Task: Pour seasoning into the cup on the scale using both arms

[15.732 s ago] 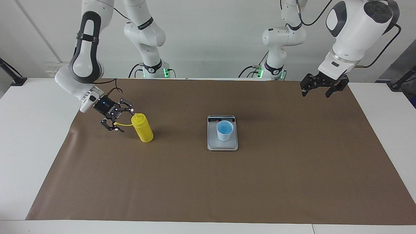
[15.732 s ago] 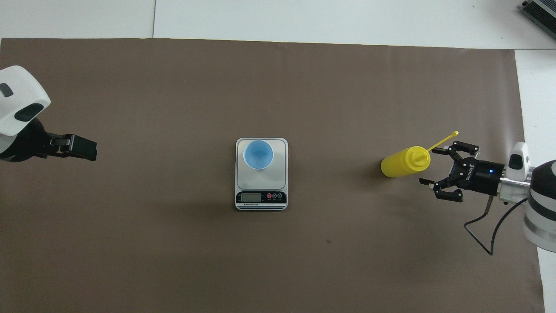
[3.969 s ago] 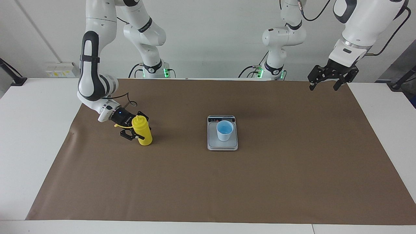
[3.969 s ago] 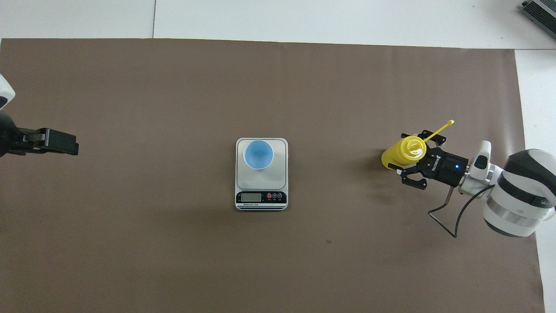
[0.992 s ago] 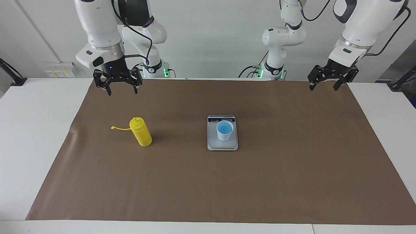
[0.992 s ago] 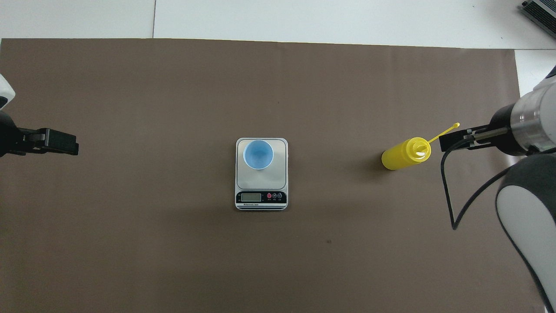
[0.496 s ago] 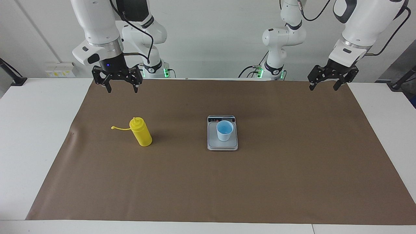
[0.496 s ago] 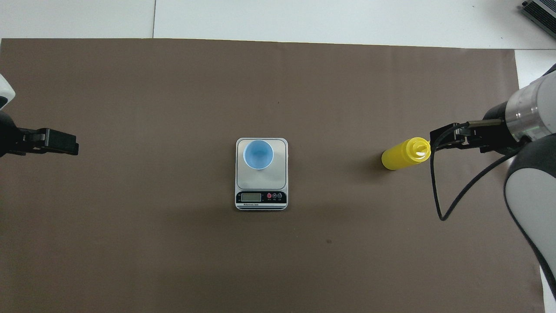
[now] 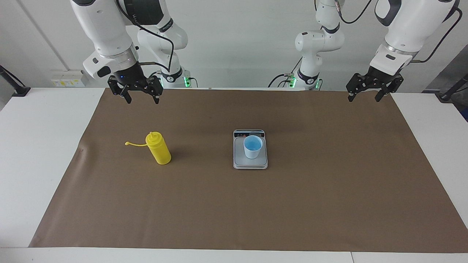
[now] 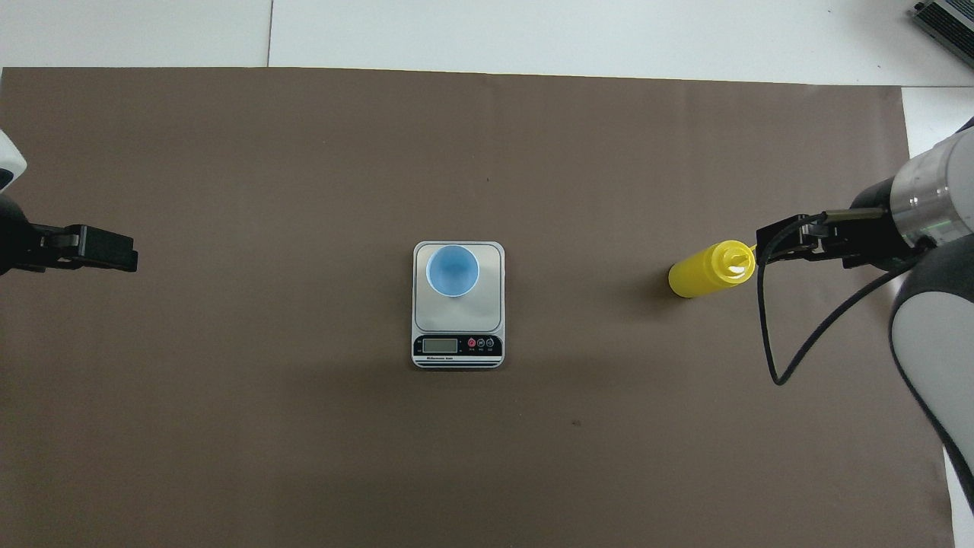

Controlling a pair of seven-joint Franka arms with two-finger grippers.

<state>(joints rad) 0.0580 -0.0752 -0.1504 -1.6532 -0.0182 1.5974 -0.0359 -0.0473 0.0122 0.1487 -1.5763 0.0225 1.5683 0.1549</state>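
One yellow seasoning bottle (image 9: 158, 148) stands upright on the brown mat (image 9: 234, 204), toward the right arm's end of the table. Nothing is holding it. Its thin cap strap (image 9: 136, 144) sticks out sideways, away from the scale. Its nozzle points up.

The scale (image 9: 250, 149) sits at abt the middle of the mat, well apart from the bottle. Its dark display strip (image 10: 457, 346) w/ buttons is at the end nearer the robots. The light-blue cup (image 9: 252, 146) stands on the steel plate (image 10: 457, 311), upright, open side up. I can't tell if anything is in it.

The right gripper (image 9: 140, 96) hangs up in the air over the mat, well in from the edge by the robots, above the bottle's end of the table. Its fingers point down, spread apart, w/ nothing between them. It's not touching the bottle.

The left gripper (image 9: 367, 94) waits up high over the middle of the mat's end on the left arm's side. Its fingers are spread too & hold nothing.

The white table (image 9: 36, 146) shows around the mat.
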